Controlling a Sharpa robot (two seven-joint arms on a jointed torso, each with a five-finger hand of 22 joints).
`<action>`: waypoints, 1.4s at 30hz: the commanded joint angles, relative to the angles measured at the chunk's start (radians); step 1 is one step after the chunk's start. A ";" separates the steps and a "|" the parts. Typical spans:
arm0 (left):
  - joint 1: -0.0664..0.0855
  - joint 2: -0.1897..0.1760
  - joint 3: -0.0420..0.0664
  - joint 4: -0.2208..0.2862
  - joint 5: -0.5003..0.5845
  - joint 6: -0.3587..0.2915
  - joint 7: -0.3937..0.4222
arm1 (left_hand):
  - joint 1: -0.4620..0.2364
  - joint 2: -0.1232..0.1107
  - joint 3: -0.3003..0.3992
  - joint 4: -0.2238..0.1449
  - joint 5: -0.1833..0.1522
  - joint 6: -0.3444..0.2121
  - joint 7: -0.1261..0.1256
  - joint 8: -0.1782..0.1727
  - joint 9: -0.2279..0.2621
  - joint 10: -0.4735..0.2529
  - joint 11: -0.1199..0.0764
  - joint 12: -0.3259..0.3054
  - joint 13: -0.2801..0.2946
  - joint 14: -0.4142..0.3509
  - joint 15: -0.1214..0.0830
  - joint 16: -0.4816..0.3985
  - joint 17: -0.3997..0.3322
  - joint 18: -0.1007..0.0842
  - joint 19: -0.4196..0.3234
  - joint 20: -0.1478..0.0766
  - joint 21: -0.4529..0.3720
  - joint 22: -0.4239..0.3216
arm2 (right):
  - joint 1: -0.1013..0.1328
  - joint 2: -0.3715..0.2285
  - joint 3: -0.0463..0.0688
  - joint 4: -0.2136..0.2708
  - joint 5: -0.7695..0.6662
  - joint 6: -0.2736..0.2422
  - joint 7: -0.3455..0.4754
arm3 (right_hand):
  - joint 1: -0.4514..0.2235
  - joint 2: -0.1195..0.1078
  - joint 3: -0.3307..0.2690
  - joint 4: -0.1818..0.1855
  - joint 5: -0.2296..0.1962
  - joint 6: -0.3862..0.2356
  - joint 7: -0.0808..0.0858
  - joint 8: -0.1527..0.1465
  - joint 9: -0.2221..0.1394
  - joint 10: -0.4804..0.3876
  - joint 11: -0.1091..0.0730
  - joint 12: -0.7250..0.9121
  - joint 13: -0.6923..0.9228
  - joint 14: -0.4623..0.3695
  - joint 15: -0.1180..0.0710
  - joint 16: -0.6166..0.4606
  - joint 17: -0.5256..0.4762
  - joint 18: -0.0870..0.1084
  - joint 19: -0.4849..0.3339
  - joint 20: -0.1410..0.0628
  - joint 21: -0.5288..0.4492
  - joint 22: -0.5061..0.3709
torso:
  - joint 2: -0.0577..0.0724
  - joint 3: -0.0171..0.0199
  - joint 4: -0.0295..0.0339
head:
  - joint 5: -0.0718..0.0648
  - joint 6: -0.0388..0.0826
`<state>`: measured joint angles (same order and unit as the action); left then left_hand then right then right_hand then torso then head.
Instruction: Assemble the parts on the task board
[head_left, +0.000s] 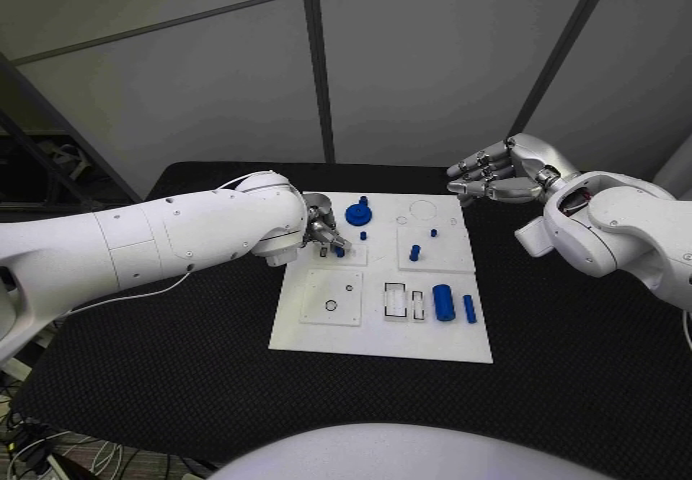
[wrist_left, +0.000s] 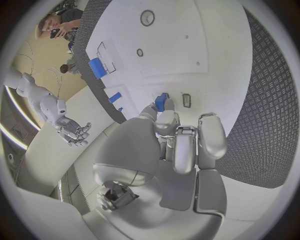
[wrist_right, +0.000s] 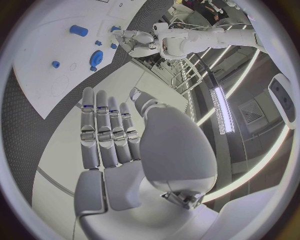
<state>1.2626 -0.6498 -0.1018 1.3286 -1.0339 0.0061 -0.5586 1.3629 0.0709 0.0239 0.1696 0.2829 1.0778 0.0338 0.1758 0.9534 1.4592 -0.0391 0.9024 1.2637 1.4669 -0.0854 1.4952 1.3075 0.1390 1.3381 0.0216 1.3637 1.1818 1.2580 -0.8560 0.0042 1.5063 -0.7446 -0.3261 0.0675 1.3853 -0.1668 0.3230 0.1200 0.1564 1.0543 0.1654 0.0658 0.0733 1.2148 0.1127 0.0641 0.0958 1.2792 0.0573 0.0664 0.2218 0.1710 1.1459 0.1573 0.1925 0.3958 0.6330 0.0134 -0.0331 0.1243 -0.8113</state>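
Your left hand (head_left: 320, 236) is over the left side of the white task board (head_left: 378, 340), near its far end. Its fingers (wrist_left: 185, 146) are curled down, and a small blue part (wrist_left: 160, 102) sits right at the fingertips. It looks pinched there, but the fingers hide much of it, so you may not be sure.

Your right hand (head_left: 498, 172) is up past the far right corner of the board, well apart from every part. Its fingers (wrist_right: 106, 135) are straight, side by side, and hold nothing.

On the board you can see a round blue gear (head_left: 358, 213) at the far end, just right of your left hand. A small blue peg (head_left: 414, 253) stands near the middle. A fat blue cylinder (head_left: 443, 302) and a thin blue pin (head_left: 469, 308) lie side by side on the near right part.

The board lies on a black table (head_left: 173, 360). Grey wall panels (head_left: 418, 70) stand behind the table.
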 joint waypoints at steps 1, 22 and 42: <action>-0.002 0.001 0.000 0.003 -0.026 -0.034 -0.008 | -0.011 -0.002 0.197 -0.192 0.004 0.007 0.001 -0.001 0.003 0.012 0.002 0.007 0.001 0.083 -0.008 0.006 0.174 -0.056 0.009 -0.001 0.006 0.002 | 0.002 0.000 0.001 0.001 -0.001 0.001 0.013 | -0.008 0.001 -0.004 0.002 0.005 -0.007 0.002 -0.002 -0.001 -0.005 0.001 -0.003 -0.002 -0.001 0.007 -0.004 -0.001 0.007 0.000 0.005 -0.005 -0.001 | 0.001 -0.0001 -0.0001 | -0.001 -0.001; -0.003 -0.002 0.000 0.007 -0.047 0.031 -0.021 | -0.039 -0.014 0.238 -0.223 0.018 0.011 0.001 -0.010 0.024 0.016 0.002 0.002 0.012 0.083 -0.007 0.009 0.177 -0.057 0.008 -0.001 0.007 0.007 | 0.002 0.003 0.001 -0.002 -0.001 0.006 0.011 | -0.010 0.002 -0.005 0.003 0.005 -0.008 0.002 -0.002 -0.001 -0.005 0.001 -0.002 -0.002 -0.001 0.007 -0.004 -0.002 0.007 0.001 0.005 -0.007 -0.003 | 0.001 0.0000 0.0005 | -0.002 -0.007; -0.003 0.017 0.000 -0.008 -0.053 0.038 -0.019 | -0.052 -0.022 0.258 -0.239 0.027 0.015 0.002 -0.015 0.033 0.018 0.003 -0.003 0.016 0.083 -0.007 0.010 0.178 -0.057 0.007 0.000 0.007 0.009 | 0.002 0.004 0.001 -0.003 -0.001 0.009 0.010 | -0.011 0.002 -0.005 0.003 0.005 -0.008 0.002 -0.002 -0.001 -0.005 0.001 -0.002 -0.003 -0.001 0.007 -0.004 -0.003 0.007 0.002 0.006 -0.008 -0.004 | 0.001 0.0002 0.0006 | -0.006 -0.013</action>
<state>1.2602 -0.6355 -0.1012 1.3212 -1.0783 0.0299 -0.5736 1.3208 0.0474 0.0699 0.1356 0.3059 1.0870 0.0360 0.1664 0.9859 1.4599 -0.0364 0.9018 1.2783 1.4634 -0.0854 1.4989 1.3074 0.1390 1.3416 0.0181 1.3674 1.1894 1.2580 -0.8530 0.0041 1.5025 -0.7446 -0.3226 0.0683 1.3854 -0.1667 0.3231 0.1199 0.1564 1.0544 0.1653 0.0658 0.0734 1.2148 0.1126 0.0641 0.0945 1.2792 0.0573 0.0664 0.2208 0.1709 1.1458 0.1573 0.1888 0.3927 0.6340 0.0136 -0.0327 0.1195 -0.8237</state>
